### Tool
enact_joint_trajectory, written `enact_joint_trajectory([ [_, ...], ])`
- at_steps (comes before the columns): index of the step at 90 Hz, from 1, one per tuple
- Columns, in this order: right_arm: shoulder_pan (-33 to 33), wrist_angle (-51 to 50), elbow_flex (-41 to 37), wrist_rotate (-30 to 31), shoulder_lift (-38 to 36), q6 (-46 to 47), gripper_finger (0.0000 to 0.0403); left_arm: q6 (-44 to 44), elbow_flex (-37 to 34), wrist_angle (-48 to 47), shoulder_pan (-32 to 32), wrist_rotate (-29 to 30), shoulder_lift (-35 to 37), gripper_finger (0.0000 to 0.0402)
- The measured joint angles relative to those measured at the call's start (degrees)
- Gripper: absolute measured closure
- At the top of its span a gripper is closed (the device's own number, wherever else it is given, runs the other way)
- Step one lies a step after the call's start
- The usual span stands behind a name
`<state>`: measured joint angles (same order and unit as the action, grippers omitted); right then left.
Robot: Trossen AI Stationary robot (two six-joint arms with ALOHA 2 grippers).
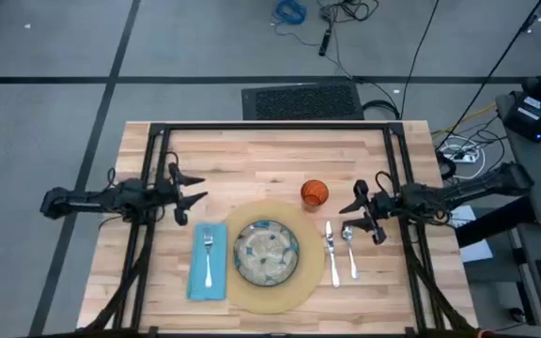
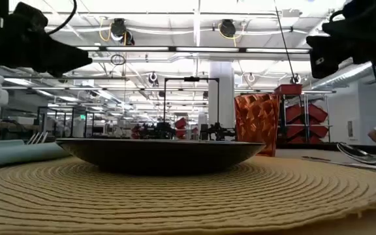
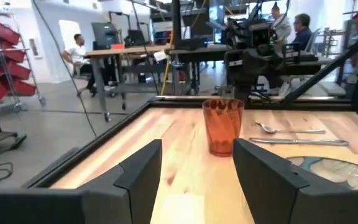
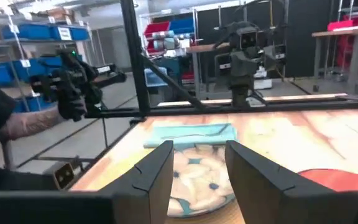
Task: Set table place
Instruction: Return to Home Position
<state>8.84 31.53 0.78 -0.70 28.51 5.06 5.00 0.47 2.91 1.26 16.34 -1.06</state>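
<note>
Place [image 1: 269, 299] set, left hand [image 1: 193, 198] spread, right hand [image 1: 357, 212] spread

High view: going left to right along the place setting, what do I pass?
Teal napkin with the fork lying on it → speckled plate on the round mat → orange cup → knife → spoon.
</note>
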Motion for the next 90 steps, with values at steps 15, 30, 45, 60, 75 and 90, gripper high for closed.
enact_joint_trajectory([
  [15,-1.8,0.1,0.0,2.4,-0.5,0.0,0.0264,0.1,0.0,0.7,0.0,2.8,1.0,0.0217],
  [30,-1.6,-0.6,0.0,1.9,-4.6,-0.7,0.0264,-0.2,0.0,1.0,0.0,2.8,1.1,0.0217],
  [45,-1.6,-6.0,0.0,1.9,-11.0,-1.5,0.0264,-0.6,0.0,0.7,0.0,2.8,1.1,0.0217],
  [60,-1.6,-14.5,0.0,1.9,-17.7,-0.8,0.0264,0.0,0.0,0.6,0.0,2.8,1.1,0.0217],
  [75,-1.6,-20.2,0.0,1.9,-23.2,-0.8,0.0264,0.1,0.0,1.0,0.0,2.8,1.1,0.0217],
  [90,-1.6,-25.7,0.0,1.9,-27.1,-1.2,0.0264,0.1,0.0,0.9,0.0,3.3,1.1,0.0217],
])
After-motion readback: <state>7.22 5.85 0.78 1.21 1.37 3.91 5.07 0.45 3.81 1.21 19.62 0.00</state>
